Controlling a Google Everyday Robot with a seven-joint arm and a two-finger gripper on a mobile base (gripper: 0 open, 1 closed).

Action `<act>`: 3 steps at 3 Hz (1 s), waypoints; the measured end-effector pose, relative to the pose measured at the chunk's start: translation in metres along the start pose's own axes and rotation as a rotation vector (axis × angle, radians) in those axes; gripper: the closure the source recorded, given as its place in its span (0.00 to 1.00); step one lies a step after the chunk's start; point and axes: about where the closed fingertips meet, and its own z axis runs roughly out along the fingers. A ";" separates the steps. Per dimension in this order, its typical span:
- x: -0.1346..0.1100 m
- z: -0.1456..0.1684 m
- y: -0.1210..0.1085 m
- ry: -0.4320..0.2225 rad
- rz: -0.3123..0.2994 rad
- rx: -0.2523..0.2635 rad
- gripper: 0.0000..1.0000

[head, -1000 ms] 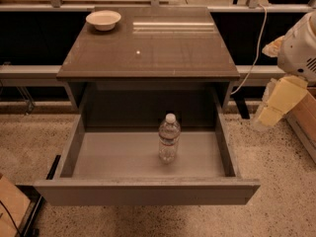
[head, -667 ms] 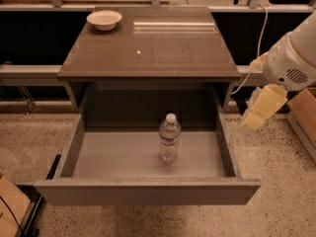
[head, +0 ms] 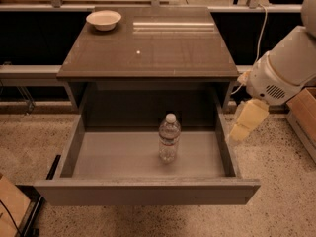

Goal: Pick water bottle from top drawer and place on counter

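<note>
The water bottle point(head: 169, 138) stands upright in the middle of the open top drawer point(head: 148, 192), clear and ribbed with a white cap. The drawer is pulled far out from under the counter point(head: 148, 53), a glossy grey-brown slab. My gripper point(head: 240, 131) hangs from the white arm point(head: 284, 68) at the right. It sits just outside the drawer's right wall, above the floor, well to the right of the bottle and apart from it. It holds nothing that I can see.
A white bowl point(head: 103, 19) sits at the counter's back left corner. A cardboard box point(head: 306, 110) stands on the floor at the right, another at the bottom left point(head: 10, 209). A dark rail and cable run behind the cabinet.
The arm and gripper have moved left and slightly down, closer to the drawer's right wall. The bottle and drawer have not moved.
</note>
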 end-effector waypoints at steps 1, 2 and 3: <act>-0.005 0.057 0.010 -0.011 0.008 -0.037 0.00; -0.012 0.107 0.010 -0.051 0.031 -0.064 0.00; -0.032 0.162 0.001 -0.119 0.025 -0.124 0.00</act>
